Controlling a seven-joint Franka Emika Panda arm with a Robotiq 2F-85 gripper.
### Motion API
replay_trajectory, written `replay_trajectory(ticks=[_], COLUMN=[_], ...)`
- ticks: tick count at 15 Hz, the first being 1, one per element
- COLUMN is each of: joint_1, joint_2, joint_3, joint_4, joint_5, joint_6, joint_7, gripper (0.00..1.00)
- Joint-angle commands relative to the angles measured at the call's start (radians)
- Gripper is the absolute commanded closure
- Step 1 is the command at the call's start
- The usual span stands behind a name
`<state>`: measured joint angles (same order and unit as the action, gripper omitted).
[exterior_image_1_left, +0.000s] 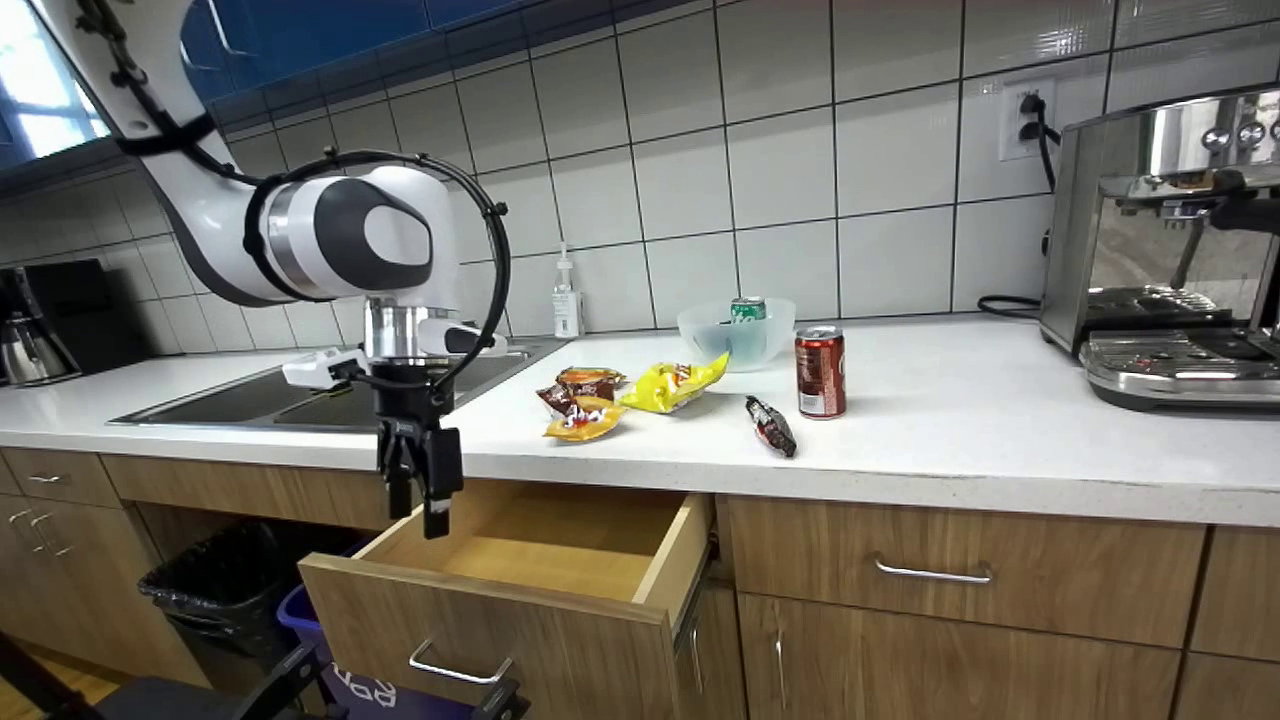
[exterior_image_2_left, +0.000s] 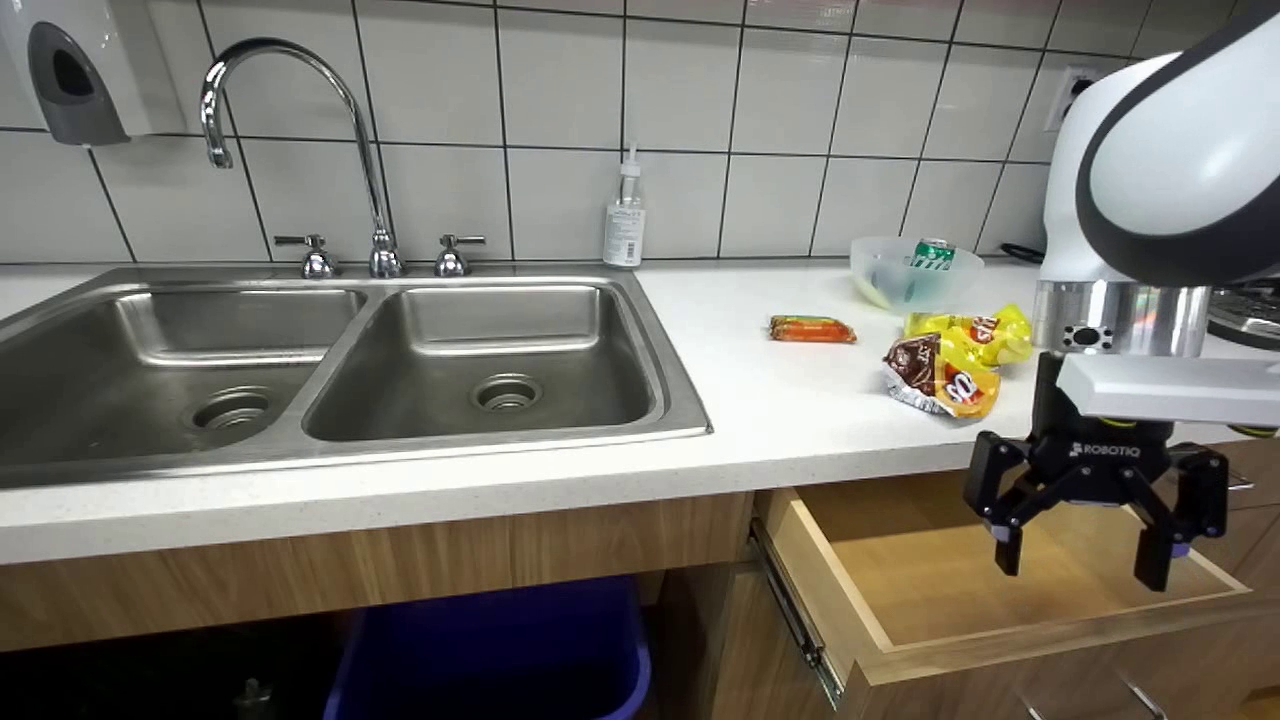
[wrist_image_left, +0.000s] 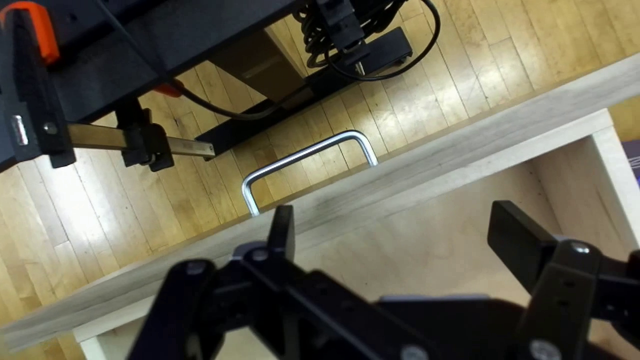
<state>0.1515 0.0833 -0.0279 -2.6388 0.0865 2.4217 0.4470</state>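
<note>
My gripper (exterior_image_1_left: 418, 505) is black, open and empty. It points down over the open wooden drawer (exterior_image_1_left: 490, 615), touching nothing I can see. In an exterior view the fingers (exterior_image_2_left: 1081, 565) stand wide apart above the drawer (exterior_image_2_left: 1040, 645). In the wrist view the open jaws (wrist_image_left: 395, 240) have the drawer's pale bottom and front panel (wrist_image_left: 350, 200) beneath them. The drawer's silver handle (wrist_image_left: 310, 152) lies beyond the left finger. Nothing shows inside the visible part of the drawer.
The counter holds a yellow bag (exterior_image_1_left: 675, 388), orange-brown packets (exterior_image_1_left: 585, 420), a dark wrapper (exterior_image_1_left: 770, 427), a red-brown can (exterior_image_1_left: 820, 372), a bowl (exterior_image_1_left: 705, 335) with a green can (exterior_image_1_left: 748, 310), and an orange bar (exterior_image_2_left: 812, 329). A sink (exterior_image_2_left: 690, 415) and coffee machine (exterior_image_1_left: 1180, 250) flank them.
</note>
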Motion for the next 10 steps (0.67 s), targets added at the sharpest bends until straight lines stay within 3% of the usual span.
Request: replay_trajectory(ticks=[1, 10], joint_1=[-0.032, -0.055], joint_2=[-0.082, -0.076], joint_3=[0.029, 0.027], joint_4=[0.012, 0.148], joint_5=[0.023, -0.014], joint_6=[-0.066, -0.119], joint_7=[0.005, -0.030], gripper=[0.00, 0.00])
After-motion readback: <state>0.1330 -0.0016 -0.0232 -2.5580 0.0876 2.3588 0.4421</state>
